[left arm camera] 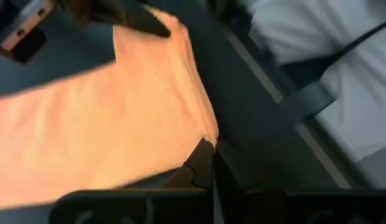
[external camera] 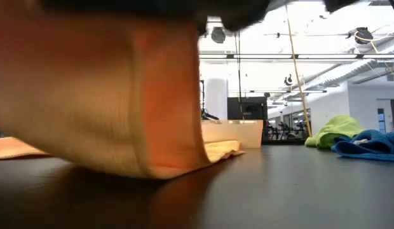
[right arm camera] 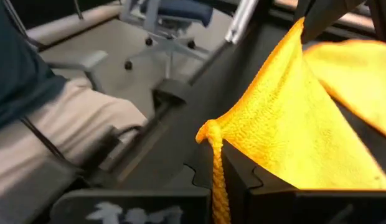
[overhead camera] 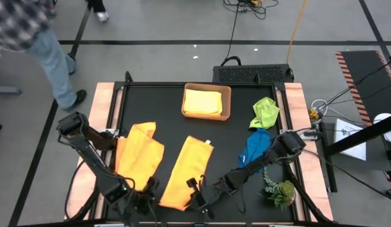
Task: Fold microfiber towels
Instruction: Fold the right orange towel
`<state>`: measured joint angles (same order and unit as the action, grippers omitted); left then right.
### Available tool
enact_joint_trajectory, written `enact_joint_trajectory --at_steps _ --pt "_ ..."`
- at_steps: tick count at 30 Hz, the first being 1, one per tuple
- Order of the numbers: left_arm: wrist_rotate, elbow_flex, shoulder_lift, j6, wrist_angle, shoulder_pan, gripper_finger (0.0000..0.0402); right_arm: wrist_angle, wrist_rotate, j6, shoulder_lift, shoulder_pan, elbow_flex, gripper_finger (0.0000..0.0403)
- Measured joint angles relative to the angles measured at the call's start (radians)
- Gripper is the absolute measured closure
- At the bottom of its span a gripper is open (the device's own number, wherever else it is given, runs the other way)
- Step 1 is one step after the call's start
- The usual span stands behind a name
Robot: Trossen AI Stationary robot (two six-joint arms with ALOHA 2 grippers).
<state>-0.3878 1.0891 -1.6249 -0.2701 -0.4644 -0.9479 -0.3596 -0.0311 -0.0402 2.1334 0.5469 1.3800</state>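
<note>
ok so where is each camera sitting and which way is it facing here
High view: overhead, looking straight down at the table, both arms, tray.
Low view: table height, looking level across; the middle orange towel fills much of its left half, arms hardly visible.
Left wrist view: on the left arm, past the left claw, shut on that towel's corner.
Right wrist view: on the right arm, past the right claw, shut on another corner.
Shared: all four show this towel.

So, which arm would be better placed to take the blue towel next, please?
Right gripper: the blue towel lies by its arm; the left gripper is across the middle orange towel both pinch.
</note>
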Motion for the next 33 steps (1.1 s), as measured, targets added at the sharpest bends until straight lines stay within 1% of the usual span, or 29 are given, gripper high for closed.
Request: enact_joint_trajectory --at_steps 5,9,13,16,20,24,29,33 --pt "-0.007 0.073 0.001 0.074 -0.011 -0.007 0.0399 0.024 -0.012 -0.010 -0.059 0.037 0.000 0.0402" --pt "-0.015 0.081 0.001 0.157 -0.059 0.034 0.0397 0.138 -0.123 -0.022 -0.110 0.046 -0.001 0.0402" --pt "-0.017 0.081 0.001 0.186 -0.151 0.110 0.0398 0.261 -0.241 0.011 -0.137 0.044 -0.002 0.0402" --pt "-0.017 0.081 0.001 0.210 -0.218 0.182 0.0395 0.279 -0.284 0.030 -0.152 0.032 -0.032 0.0402" --pt "-0.017 0.081 0.001 0.256 -0.261 0.281 0.0399 0.186 -0.298 0.059 -0.206 0.003 -0.161 0.0403" --pt "-0.017 0.081 0.002 0.327 -0.278 0.378 0.0395 -0.034 -0.335 0.098 -0.296 -0.034 -0.369 0.0403" --pt "0.033 0.081 0.002 0.425 -0.276 0.518 0.0396 -0.305 -0.338 0.160 -0.374 -0.111 -0.614 0.0403" --pt "0.101 0.080 0.002 0.468 -0.268 0.636 0.0394 -0.424 -0.336 0.207 -0.373 -0.189 -0.723 0.0403"
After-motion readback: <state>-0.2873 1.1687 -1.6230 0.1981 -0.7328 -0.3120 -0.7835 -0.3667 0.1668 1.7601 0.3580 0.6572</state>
